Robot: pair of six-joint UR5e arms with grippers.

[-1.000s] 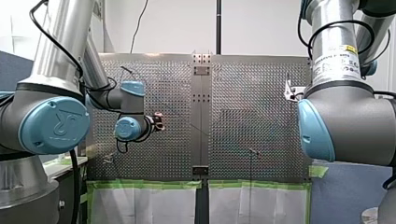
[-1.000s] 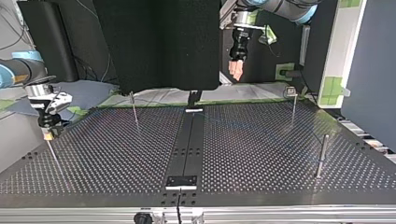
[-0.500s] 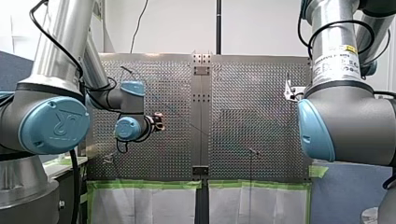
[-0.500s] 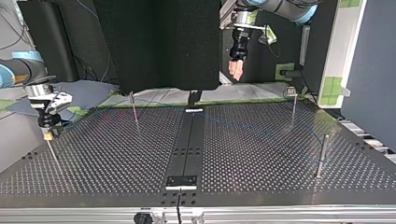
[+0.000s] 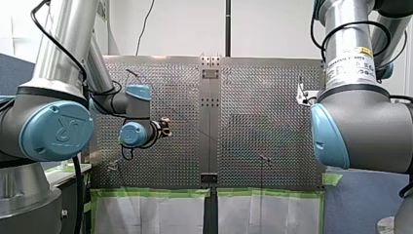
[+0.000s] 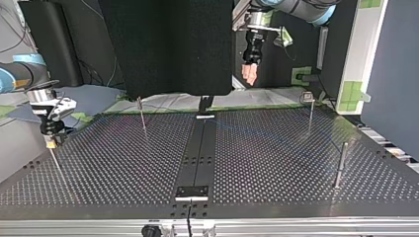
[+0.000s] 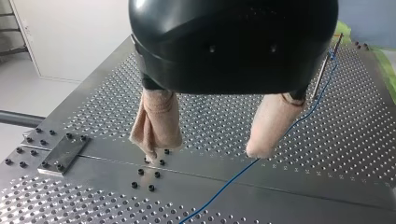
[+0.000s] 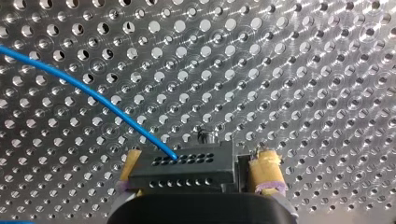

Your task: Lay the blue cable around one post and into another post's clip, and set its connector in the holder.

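Nothing has shifted since a second ago: both arms hang where they were, and the blue cable [image 8: 93,95] lies along the same line across the table [image 6: 276,163].

Taking the centre strip [image 6: 196,158] as the mark, my right gripper [image 8: 198,161] sits low over the plate, well out from the strip and near the table's edge at the top view's left. Its yellow pads [image 8: 266,170] are closed on the black connector [image 8: 187,170], one at each end of it. The cable leaves the connector's face and curves away over the holes. Just ahead of the connector a small metal stub stands out of the plate; I cannot tell what it is.

My left gripper [image 7: 205,154] hovers high above the strip and holds nothing, its two beige-wrapped fingers [image 7: 156,123] spread well apart. Far below them, in the left wrist view, the cable crosses the strip at a slant and passes beneath one fingertip. It then runs out to a thin post [image 7: 323,70] well off the strip and meets it near the top. Whether it sits in a clip there is too small to tell.
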